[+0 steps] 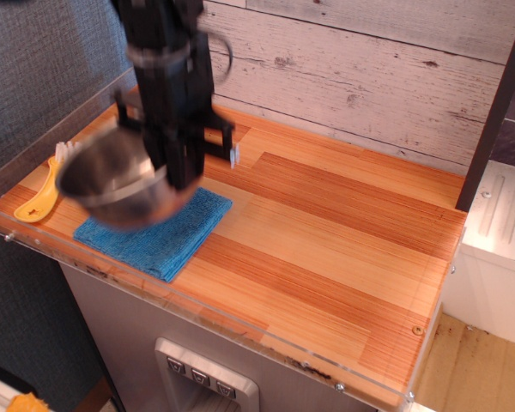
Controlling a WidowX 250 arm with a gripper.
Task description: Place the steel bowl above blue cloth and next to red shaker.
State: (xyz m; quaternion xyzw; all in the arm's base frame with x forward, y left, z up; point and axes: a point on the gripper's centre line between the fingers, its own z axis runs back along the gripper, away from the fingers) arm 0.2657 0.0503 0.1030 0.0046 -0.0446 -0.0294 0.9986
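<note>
The steel bowl (pixel 116 180) hangs in the air, blurred, above the left half of the blue cloth (pixel 154 232). My gripper (pixel 178 172) is shut on the bowl's right rim and holds it tilted, clear of the cloth. The blue cloth lies flat near the counter's front left edge and most of it now shows. The red shaker is hidden behind my arm and the bowl.
A yellow brush (pixel 39 199) with white bristles lies at the far left edge, partly behind the bowl. A clear plastic rim (pixel 197 313) runs along the counter's front. A whitewashed plank wall (pixel 352 77) stands behind. The wooden counter (pixel 343 249) stretches to the right.
</note>
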